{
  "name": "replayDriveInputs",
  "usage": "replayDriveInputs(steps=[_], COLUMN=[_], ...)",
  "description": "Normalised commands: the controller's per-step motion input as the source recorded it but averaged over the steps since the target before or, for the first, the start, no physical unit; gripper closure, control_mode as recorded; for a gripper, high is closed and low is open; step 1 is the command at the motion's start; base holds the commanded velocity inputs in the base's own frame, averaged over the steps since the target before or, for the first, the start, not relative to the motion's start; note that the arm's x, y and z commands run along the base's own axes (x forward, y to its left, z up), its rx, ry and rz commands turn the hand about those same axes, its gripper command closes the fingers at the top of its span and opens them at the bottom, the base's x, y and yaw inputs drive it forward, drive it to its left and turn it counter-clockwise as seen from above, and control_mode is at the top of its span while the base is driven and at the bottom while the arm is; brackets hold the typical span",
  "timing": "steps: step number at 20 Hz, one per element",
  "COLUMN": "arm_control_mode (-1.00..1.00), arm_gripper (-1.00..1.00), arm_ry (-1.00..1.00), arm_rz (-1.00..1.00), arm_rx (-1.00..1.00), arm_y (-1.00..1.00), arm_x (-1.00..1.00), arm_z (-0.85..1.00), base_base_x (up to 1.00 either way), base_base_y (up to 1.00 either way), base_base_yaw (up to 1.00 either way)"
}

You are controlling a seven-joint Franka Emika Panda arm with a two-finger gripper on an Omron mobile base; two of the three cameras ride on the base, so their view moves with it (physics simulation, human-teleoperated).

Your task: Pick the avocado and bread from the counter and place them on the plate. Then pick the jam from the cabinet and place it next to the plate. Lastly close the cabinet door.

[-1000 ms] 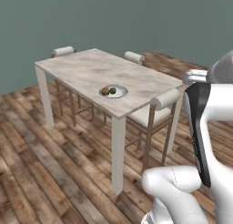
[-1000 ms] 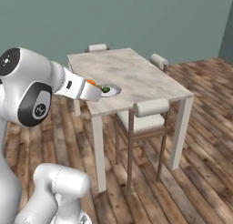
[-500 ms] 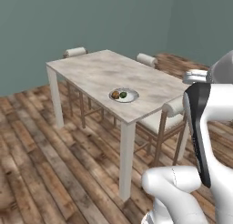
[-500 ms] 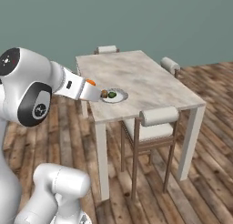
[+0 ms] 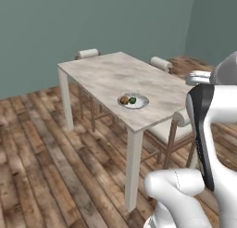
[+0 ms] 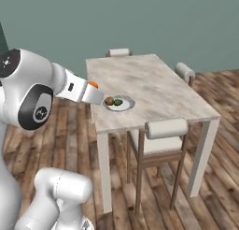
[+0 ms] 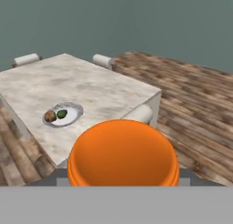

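- The pale two-finger gripper (image 6: 97, 97) is pinching a glossy orange-red rounded jar (image 7: 123, 152), probably the jam. The finger tips are hiding under it in the hand view, so I am judging the grip from how the jar is sitting right at the hand.
- The jar is riding in the air just off the near table edge, apart from the marble. It is being carried toward the spot next to the plate, I judge.
- The round shallow white plate (image 7: 75, 110) with a raised rim is lying on the pale beige-grey veined marble counter top (image 7: 100, 84), near its edge.
- The mottled orange-brown bread ball (image 7: 50, 115) and the dark green glossy oval avocado (image 7: 62, 114) are sitting side by side on the plate, so that step is looking done.
- Wooden chairs with pale rolled backrests (image 6: 165, 128) are standing tucked at the table sides.
- The brown plank floor (image 5: 41, 176) is showing matte wood grain.
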Motion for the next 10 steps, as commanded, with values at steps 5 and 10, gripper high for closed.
replayDriveInputs(steps=[5,10], arm_control_mode=[1.0,1.0], arm_gripper=[1.0,1.0], arm_ry=[0.0,0.0], arm_rz=[0.0,0.0], arm_rx=[0.0,0.0], arm_y=[0.0,0.0], arm_x=[0.0,0.0], arm_z=[0.0,0.0], base_base_x=[0.36,0.41], base_base_y=[-0.3,-0.25], base_base_yaw=[0.23,0.23])
